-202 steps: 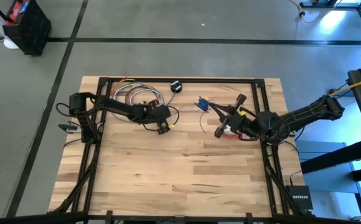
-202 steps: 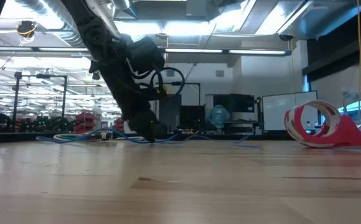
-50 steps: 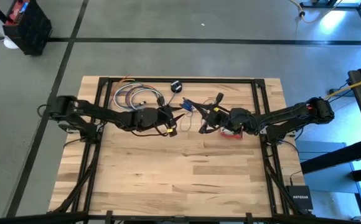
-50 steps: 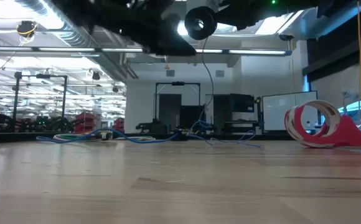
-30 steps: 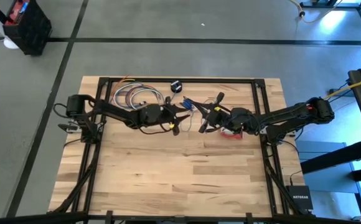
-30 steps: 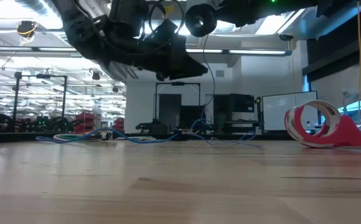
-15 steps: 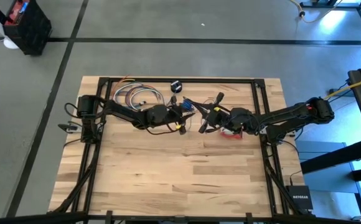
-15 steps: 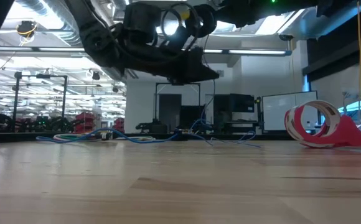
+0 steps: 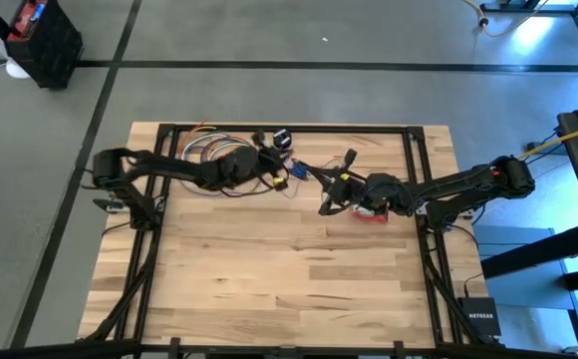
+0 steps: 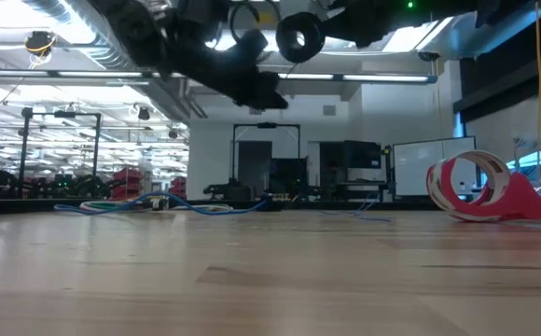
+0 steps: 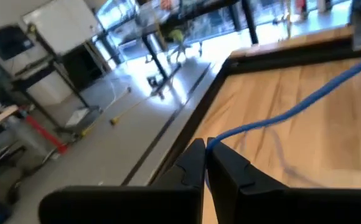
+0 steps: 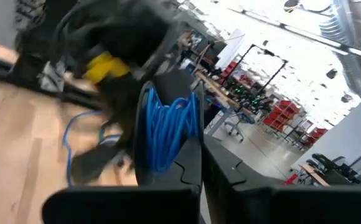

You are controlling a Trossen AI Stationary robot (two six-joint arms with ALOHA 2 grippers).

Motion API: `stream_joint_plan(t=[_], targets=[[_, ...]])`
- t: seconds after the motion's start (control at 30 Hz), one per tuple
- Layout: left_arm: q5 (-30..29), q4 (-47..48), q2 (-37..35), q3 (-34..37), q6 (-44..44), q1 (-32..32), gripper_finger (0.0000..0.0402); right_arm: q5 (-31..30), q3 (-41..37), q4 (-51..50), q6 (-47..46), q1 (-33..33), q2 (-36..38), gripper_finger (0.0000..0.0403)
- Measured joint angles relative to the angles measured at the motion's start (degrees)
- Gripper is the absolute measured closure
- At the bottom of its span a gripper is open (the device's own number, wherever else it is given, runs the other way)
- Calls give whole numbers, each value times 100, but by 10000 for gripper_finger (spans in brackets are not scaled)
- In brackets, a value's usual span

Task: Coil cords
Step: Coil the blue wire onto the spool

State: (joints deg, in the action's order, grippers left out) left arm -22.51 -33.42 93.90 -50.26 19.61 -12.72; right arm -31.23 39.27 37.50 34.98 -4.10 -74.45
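Left wrist view: left gripper point(image 11: 206, 147) pinched tight on the blue cord point(image 11: 292, 111), above the table's point(image 9: 289, 289) far edge. Right gripper point(image 12: 200, 152) is closed beside a blue coil point(image 12: 168, 127), probably gripping it.

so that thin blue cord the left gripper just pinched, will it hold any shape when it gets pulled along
Probably not. The blue cord sags in a loose curve from the left gripper, so it looks floppy. It seems light for its length. The bundle at the right gripper may keep its loops only while pinched.
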Motion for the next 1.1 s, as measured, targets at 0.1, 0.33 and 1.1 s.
stream_joint_plan(t=[0.1, 0.33, 1.1], targets=[[9, 953, -577, 2, -95, -179, 398, 14, 0, -214, 44, 12, -1, 400], [81, 2287, -1803, 2, -450, -153, 396, 98, 8, -703, -271, 506, -16, 400], [1063, 1042, -1348, 13, -1929, 538, 396, 349, 934, -704, -818, 1054, -1290, 400]])
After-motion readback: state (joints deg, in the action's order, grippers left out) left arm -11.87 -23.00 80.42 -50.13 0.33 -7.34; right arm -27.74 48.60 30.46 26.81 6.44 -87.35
